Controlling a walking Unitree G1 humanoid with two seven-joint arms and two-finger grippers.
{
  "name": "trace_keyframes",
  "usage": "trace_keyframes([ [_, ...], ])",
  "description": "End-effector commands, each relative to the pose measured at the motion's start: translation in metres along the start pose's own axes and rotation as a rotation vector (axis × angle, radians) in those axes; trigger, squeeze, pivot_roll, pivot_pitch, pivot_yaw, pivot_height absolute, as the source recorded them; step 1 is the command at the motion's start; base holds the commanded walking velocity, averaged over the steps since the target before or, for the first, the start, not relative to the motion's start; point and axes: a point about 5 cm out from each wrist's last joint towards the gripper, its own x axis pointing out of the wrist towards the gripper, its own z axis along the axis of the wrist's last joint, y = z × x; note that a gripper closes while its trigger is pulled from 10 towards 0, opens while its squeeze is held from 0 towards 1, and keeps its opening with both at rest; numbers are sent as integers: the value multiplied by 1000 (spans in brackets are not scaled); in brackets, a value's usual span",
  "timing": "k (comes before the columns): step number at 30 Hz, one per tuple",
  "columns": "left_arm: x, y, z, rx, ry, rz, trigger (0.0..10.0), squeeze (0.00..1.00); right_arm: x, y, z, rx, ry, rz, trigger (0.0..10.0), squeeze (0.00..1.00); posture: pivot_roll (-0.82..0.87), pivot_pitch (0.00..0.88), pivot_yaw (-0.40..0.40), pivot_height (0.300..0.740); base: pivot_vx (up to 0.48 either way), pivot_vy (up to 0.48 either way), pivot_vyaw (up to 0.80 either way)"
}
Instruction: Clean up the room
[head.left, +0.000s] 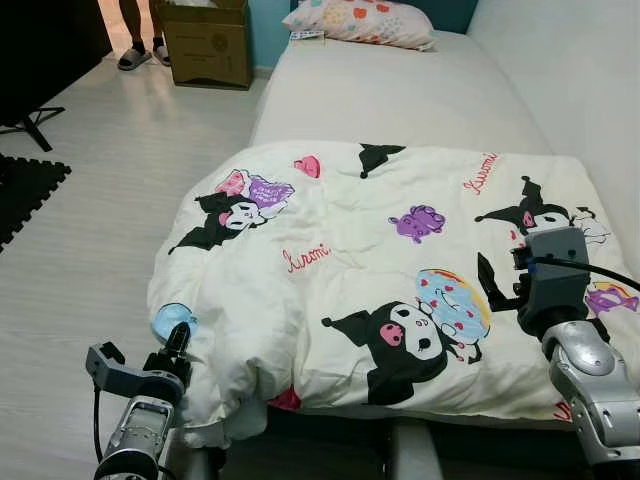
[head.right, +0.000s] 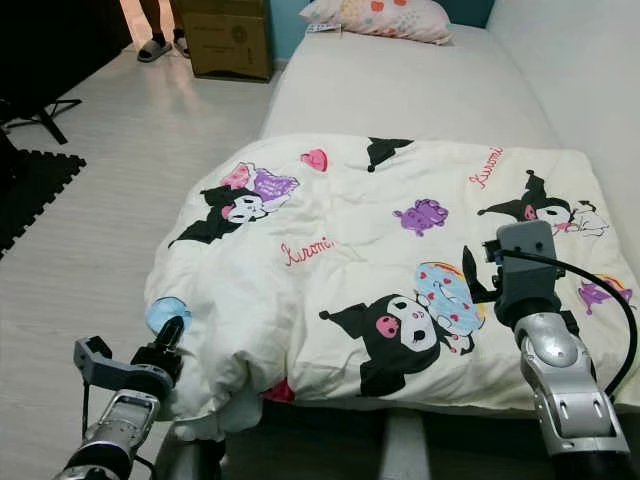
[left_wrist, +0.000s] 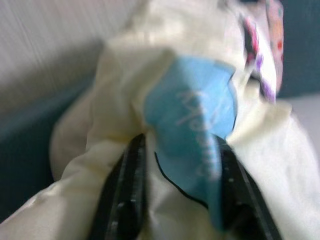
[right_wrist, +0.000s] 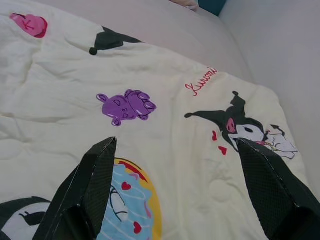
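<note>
A cream blanket printed with cartoon characters covers the near half of the bed, bunched and hanging over the near left corner. My left gripper is at that corner, shut on a fold of the blanket with a light blue patch, which is pinched between the black fingers. My right gripper hovers just above the blanket's near right part, beside a blue donut print. Its fingers stand wide open with nothing between them.
A patterned pillow lies at the bed's head. A cardboard box and a person's slippered feet are at the far left. A black foam mat lies on the pale wood floor. A white wall borders the bed's right.
</note>
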Motion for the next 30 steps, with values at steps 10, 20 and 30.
trace_keyframes([
  [10, 28, -56, 87, 568, -256, -29, 0, 0, -4, -3, -6, -1, 43, -15, 10000, 0, -30, 128, -97, 522, 0, 0, 0],
  [20, 38, -80, 72, 669, -217, -140, 1020, 0, -8, -2, -8, 3, 57, -15, 10000, 0, -42, 136, -85, 522, 0, 0, 0],
  [30, 21, -27, 29, 421, -43, 37, 10000, 1000, -11, -3, -10, -8, 74, -13, 10000, 0, -48, 153, -81, 522, 0, 0, 0],
])
